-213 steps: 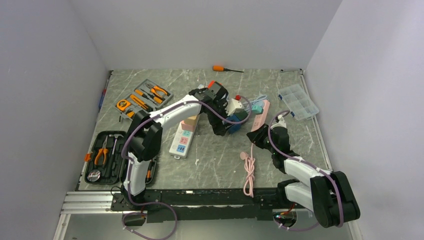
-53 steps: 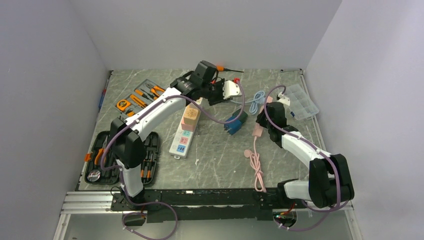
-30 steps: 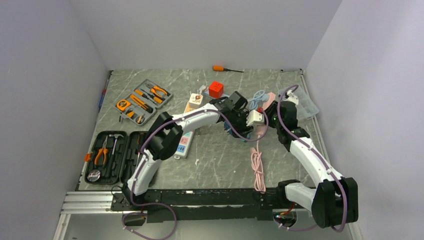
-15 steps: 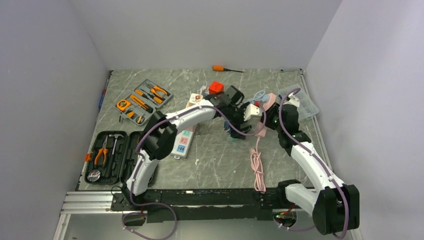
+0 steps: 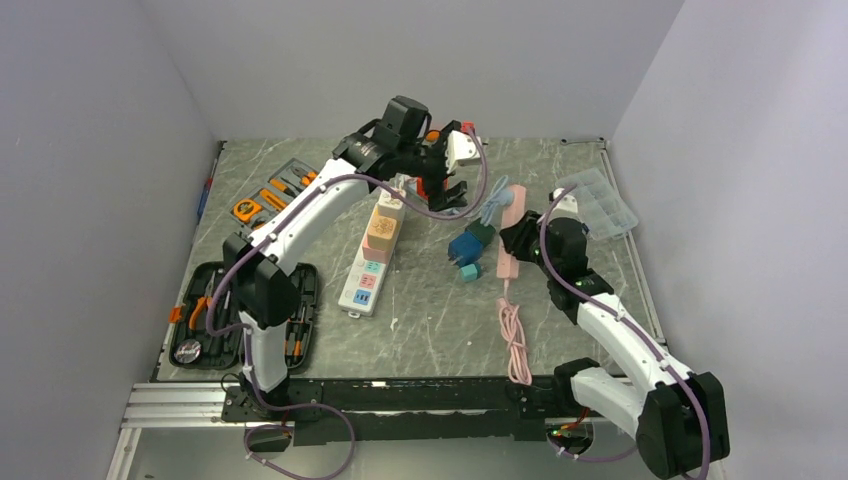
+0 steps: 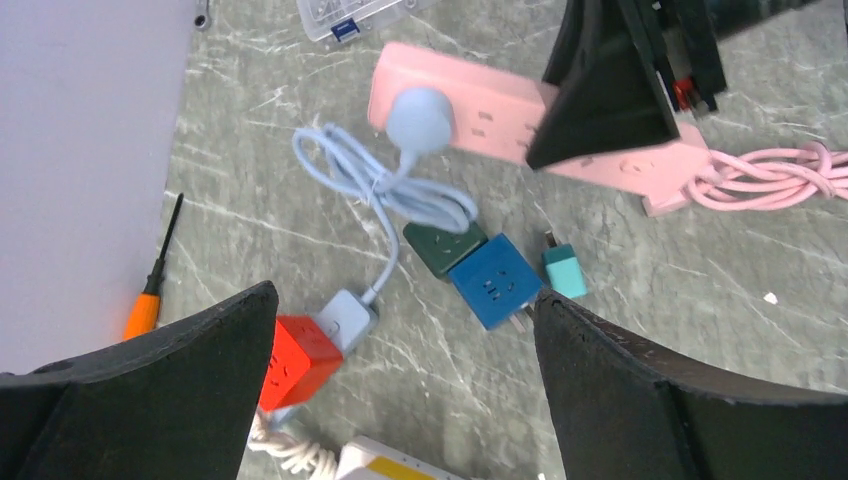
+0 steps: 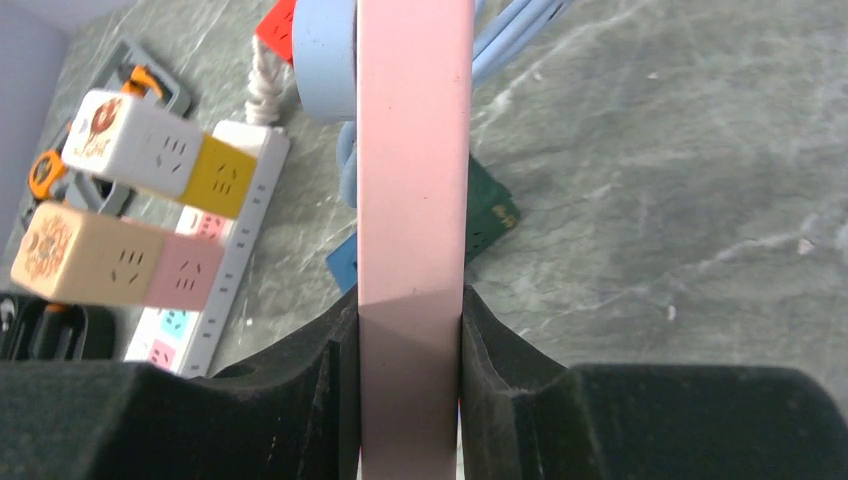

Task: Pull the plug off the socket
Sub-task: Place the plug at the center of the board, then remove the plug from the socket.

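The pink power strip (image 5: 508, 245) is held up above the grey table, its pink cord (image 5: 512, 335) running toward the near edge. A round light-blue plug (image 6: 420, 116) sits in the strip near its far end, with its cable coiled beside it; the plug also shows in the right wrist view (image 7: 325, 60). My right gripper (image 7: 410, 300) is shut on the pink strip (image 7: 415, 180) and holds it across its width. My left gripper (image 6: 400, 330) is open and empty, raised above the table to the back left of the strip (image 6: 480, 110), apart from the plug.
A blue cube (image 6: 497, 280), a green cube (image 6: 445, 245) and a small teal plug (image 6: 565, 270) lie left of the strip. A red cube (image 6: 300, 355), an orange screwdriver (image 6: 150, 290), a white strip with adapters (image 5: 372, 255), tool cases (image 5: 215, 310) and a clear organizer box (image 5: 597, 203) are around.
My left gripper has lifted away from the pink strip toward the back left, open and empty. The right gripper stays shut on the strip, which has shifted a little.
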`<move>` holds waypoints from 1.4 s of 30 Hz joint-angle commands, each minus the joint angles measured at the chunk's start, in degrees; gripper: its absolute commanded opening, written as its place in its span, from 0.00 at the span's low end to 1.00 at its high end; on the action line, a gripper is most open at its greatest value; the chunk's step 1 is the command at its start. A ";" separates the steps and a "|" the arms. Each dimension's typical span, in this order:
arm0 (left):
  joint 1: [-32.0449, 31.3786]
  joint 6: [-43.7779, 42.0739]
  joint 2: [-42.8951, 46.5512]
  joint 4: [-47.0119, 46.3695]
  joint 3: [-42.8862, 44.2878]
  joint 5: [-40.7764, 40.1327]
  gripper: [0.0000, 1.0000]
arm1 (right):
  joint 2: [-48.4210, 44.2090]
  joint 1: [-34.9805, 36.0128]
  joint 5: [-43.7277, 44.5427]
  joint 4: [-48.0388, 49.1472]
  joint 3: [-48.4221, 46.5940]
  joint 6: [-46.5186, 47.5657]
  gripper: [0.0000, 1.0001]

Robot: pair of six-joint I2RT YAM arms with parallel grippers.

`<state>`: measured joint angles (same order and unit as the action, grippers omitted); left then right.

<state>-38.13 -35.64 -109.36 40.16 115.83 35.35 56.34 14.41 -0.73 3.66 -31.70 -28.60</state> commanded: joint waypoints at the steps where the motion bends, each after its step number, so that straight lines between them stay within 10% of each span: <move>1: -1.09 -2.29 -4.31 -1.92 2.92 2.07 0.99 | -2.06 4.55 0.00 6.10 -2.84 5.28 0.00; 32: -3.91 -6.39 -13.61 -18.41 2.97 -4.15 0.98 | -2.63 5.99 -5.15 7.70 -6.55 4.31 0.00; 42: -3.90 -6.94 -11.42 -19.09 -2.54 -3.78 0.55 | -2.44 5.95 -3.71 9.14 -5.90 3.00 0.00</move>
<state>-41.98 -43.20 -123.59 24.27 115.13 31.03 55.29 19.92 -2.96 3.51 -33.80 -24.23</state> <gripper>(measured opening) 0.606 0.346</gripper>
